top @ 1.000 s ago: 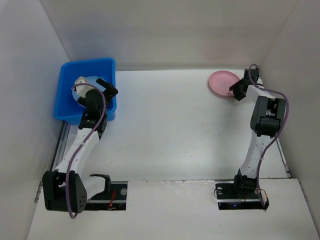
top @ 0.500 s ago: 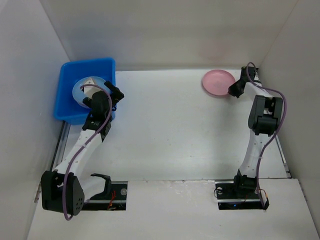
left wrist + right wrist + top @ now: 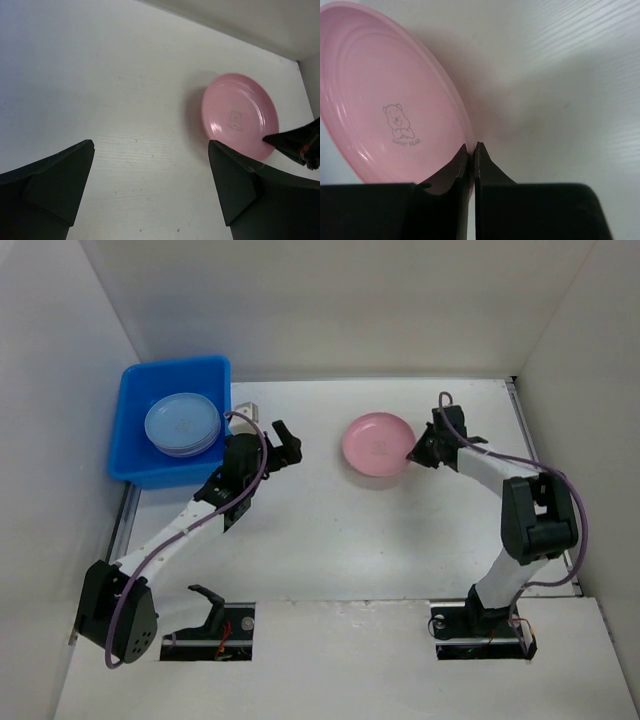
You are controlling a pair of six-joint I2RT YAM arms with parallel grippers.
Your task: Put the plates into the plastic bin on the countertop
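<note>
Here we see the right tool (image 3: 412, 455) clenched on the right rim of a pink plate (image 3: 377, 444), its two fingers (image 3: 451, 176) pinched tight across the edge. The plate hangs tilted over the middle of the white surface (image 3: 350, 540), a shadow beneath it, well apart from the blue bin (image 3: 135, 455) at the far left. A stack of plates (image 3: 182, 423) lies inside that bin, a pale blue one on top. Our left tool (image 3: 285, 445) hovers released and empty just right of the bin, facing the pink plate.
</note>
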